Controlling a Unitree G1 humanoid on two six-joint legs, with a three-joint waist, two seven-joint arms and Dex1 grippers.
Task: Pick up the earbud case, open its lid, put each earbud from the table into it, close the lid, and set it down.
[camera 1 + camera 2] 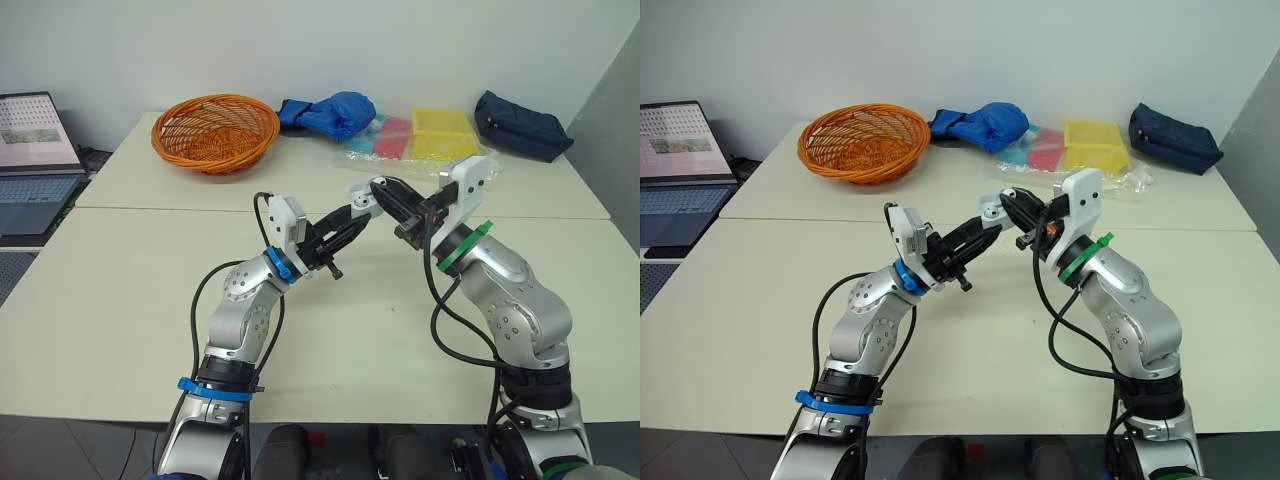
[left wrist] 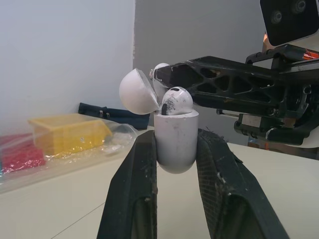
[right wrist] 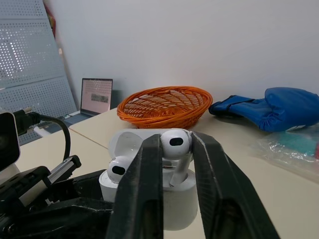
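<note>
The right pincer (image 1: 1006, 196) was closed on the second earbud (image 3: 174, 141), gripping its bulb from both sides, with the stem pointing down at the free well of the earbud case (image 2: 175, 134). How deep the stem had gone could not be told. The left pincer (image 2: 176, 155) was clamped on the case's lower body and held it upright in the air above the tabletop (image 1: 120, 300), between the two arms, with the lid (image 2: 136, 92) hinged back. To do the step well, the left arm would likely need to keep the case steady while the right lowered the bud straight along the well. It should probably let go only once the bulb sat level with its neighbour, and part its fingers only a little, because the lid and the seated bud were just beside them. As for contents, the case held one earbud (image 2: 174, 102) seated in its well. Farther back on the tabletop, the orange wicker basket (image 1: 215, 130) looked empty. A clear plastic bag (image 1: 480, 150) held a yellow box (image 1: 443, 133) and some red and blue pieces. The navy pouch (image 1: 522, 125) was shut, so its contents were hidden.
</note>
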